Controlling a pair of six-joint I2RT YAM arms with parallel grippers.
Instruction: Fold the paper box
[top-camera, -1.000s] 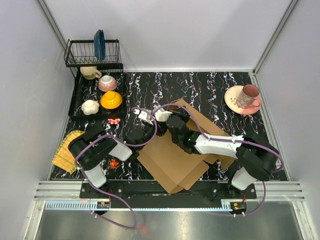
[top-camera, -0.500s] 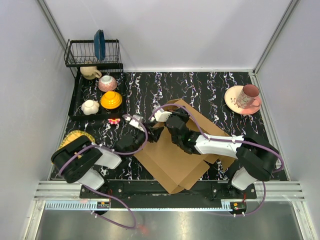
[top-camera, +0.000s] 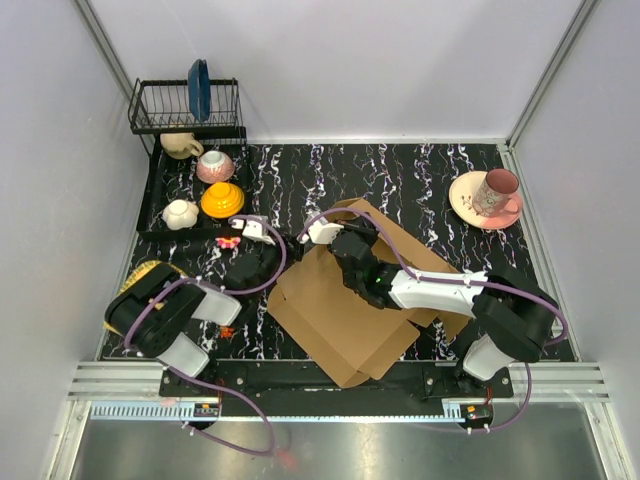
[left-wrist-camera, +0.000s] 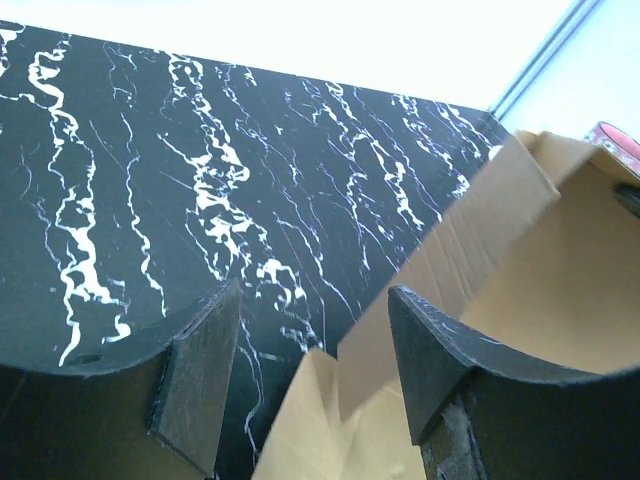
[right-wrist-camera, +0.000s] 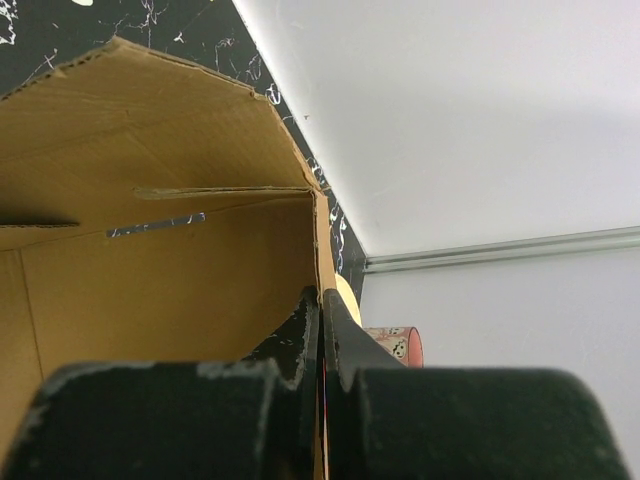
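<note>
The paper box (top-camera: 345, 315) is a brown cardboard box standing partly opened up at the table's front middle, with its far flap raised. My right gripper (top-camera: 343, 233) is shut on the edge of that raised flap; in the right wrist view the jaws (right-wrist-camera: 322, 300) pinch the upright cardboard wall (right-wrist-camera: 150, 250). My left gripper (top-camera: 266, 244) is open and empty, just left of the box's left edge. In the left wrist view its fingers (left-wrist-camera: 315, 300) stand wide apart, with the box's edge (left-wrist-camera: 520, 260) beyond them.
A black tray (top-camera: 157, 195) at the back left holds an orange bowl (top-camera: 222, 200) and cups, with a wire rack and blue plate (top-camera: 199, 90) behind it. A pink cup on a saucer (top-camera: 495, 193) stands at the back right. A yellow mat (top-camera: 135, 300) lies front left.
My left arm has drawn back to the left, away from the box's left edge. The right gripper has stayed shut on the raised flap.
</note>
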